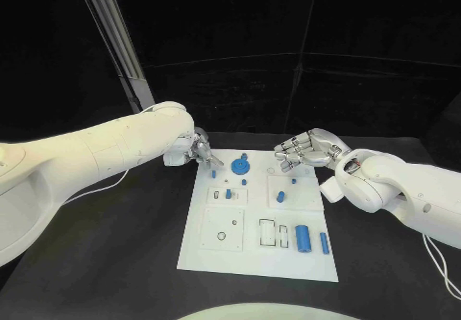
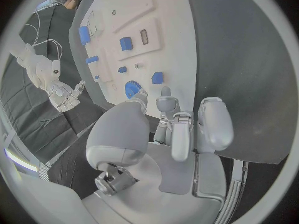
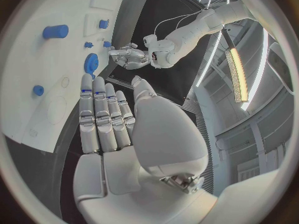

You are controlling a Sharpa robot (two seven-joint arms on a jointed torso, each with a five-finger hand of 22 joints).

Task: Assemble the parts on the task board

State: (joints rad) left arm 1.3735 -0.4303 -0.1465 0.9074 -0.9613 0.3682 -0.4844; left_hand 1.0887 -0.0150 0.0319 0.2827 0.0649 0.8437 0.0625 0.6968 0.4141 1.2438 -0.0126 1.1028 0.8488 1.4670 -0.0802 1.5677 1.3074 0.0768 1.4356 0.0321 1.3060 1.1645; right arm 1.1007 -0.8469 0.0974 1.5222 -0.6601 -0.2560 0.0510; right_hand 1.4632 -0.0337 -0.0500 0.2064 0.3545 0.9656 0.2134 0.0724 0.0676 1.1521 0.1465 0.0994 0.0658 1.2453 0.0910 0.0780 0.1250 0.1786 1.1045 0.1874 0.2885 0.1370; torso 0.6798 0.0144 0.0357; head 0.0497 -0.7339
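On board's near end, head view: blue cylinder [image 1: 304, 239]; wrist cams miss it.

The right robot hand [image 3: 115, 134] rises through the middle of the right wrist view, its fingers [image 3: 99, 109] straight and laid side by side, the thumb standing apart, nothing in its hold. Its fingertips reach over the edge of the white task board [image 3: 37, 109]. On the board lie a blue gear [image 3: 91, 63], a blue cylinder [image 3: 55, 31], a small round blue part [image 3: 39, 90] and a blue block [image 3: 103, 23]. Beyond, over the dark surface [image 3: 152, 15], the left robot hand [image 3: 129, 56] hangs at the board's edge.
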